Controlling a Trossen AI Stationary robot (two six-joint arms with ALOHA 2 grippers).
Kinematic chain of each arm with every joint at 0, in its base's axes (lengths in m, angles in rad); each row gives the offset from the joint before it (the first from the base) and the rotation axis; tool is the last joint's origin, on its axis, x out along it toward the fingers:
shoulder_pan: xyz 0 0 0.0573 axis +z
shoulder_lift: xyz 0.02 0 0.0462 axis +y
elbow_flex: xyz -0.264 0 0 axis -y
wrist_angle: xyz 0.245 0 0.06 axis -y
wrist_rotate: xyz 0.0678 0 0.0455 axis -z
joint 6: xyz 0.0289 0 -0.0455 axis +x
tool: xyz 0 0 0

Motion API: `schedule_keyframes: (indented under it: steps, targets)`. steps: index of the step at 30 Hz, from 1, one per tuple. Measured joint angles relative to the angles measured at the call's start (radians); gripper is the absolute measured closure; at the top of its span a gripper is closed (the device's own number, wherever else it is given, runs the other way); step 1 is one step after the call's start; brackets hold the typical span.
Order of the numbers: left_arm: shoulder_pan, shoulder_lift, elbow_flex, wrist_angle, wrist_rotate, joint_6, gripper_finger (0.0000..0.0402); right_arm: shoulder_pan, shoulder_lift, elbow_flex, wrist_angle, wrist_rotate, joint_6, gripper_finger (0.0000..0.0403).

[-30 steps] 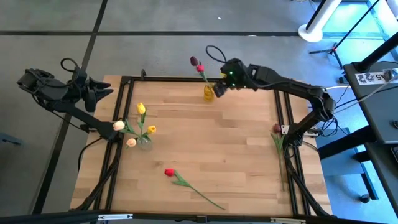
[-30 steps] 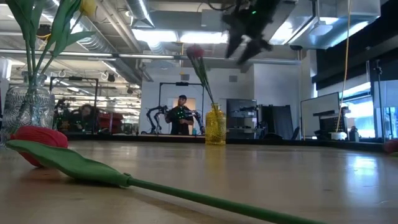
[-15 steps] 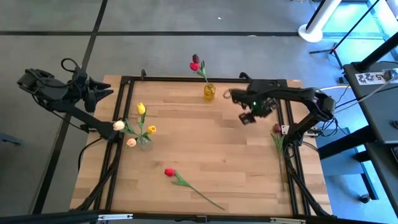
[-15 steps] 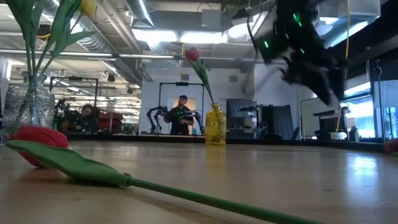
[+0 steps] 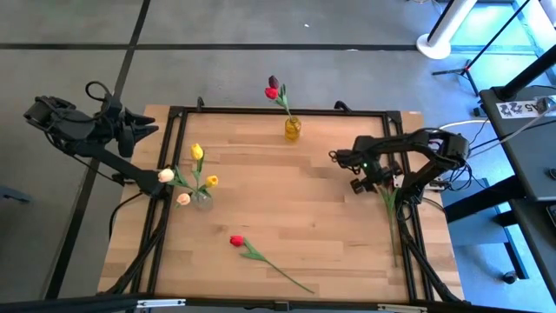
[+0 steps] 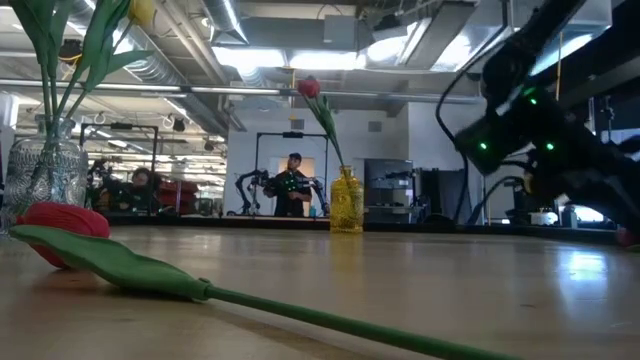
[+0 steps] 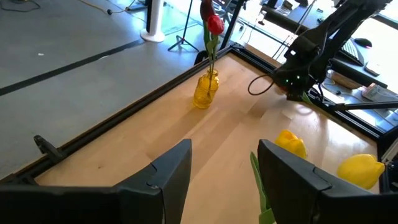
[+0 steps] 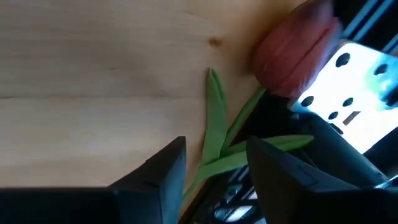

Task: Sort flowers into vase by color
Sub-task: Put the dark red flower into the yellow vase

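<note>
My right gripper (image 5: 362, 181) (image 8: 214, 167) is open and low over the table near its right edge. Its fingers stand on either side of the green leaves of a dark maroon tulip (image 5: 387, 179) (image 8: 297, 51), which lies along that edge with its stem (image 5: 396, 228) toward the near side. A yellow vase (image 5: 292, 129) (image 6: 346, 201) at the far edge holds a red and a maroon tulip (image 5: 272, 87). A clear vase (image 5: 202, 198) on the left holds yellow and cream tulips (image 5: 197, 152). A red tulip (image 5: 236, 241) (image 6: 60, 222) lies flat on the near side. My left gripper (image 5: 146, 132) (image 7: 224, 174) waits open beyond the table's far left corner.
A black metal frame (image 5: 178, 156) runs round the tabletop, and the maroon tulip lies against its right rail (image 5: 401, 209). A white bracket (image 8: 348, 93) sits beside that tulip's head. The wood between the two vases and the right rail is bare.
My right gripper has left the yellow vase, swung toward the table's right edge and the near side, and come down to the maroon tulip lying there. The two tulips in the yellow vase have swayed a little and stay standing in it.
</note>
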Motion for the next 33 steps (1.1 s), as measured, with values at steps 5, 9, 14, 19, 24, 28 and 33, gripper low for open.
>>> schedule_keyframes:
  steps: [5, 9, 14, 19, 24, 28, 33]
  targets:
    - [0.0, 0.0, 0.0, 0.0, 0.0, 0.0, 0.0223, -0.001, 0.008, -0.05, 0.06, 0.052, 0.013, 0.026]
    - [0.0, 0.0, 0.0, 0.0, 0.0, 0.0, 0.0223, -0.001, 0.017, -0.064, 0.1, 0.062, 0.007, 0.028]
    - [0.0, 0.0, 0.0, 0.0, 0.0, -0.013, 0.0223, -0.001, 0.083, -0.074, 0.097, 0.059, 0.025, 0.0322]
    - [0.0, 0.0, 0.0, 0.0, 0.0, -0.018, 0.0223, -0.001, 0.126, -0.07, 0.148, -0.045, -0.02, 0.0361]
    - [0.0, 0.0, 0.0, 0.0, 0.0, -0.006, 0.0223, 0.024, 0.127, -0.001, 0.167, -0.106, -0.046, 0.0397]
    - [0.0, 0.0, 0.0, 0.0, -0.01, 0.017, 0.0223, 0.077, 0.124, 0.11, 0.153, -0.152, -0.1, 0.0394]
    - [0.0, 0.0, 0.0, 0.0, -0.02, 0.027, 0.0223, 0.181, 0.121, 0.25, 0.185, -0.173, -0.104, 0.0394]
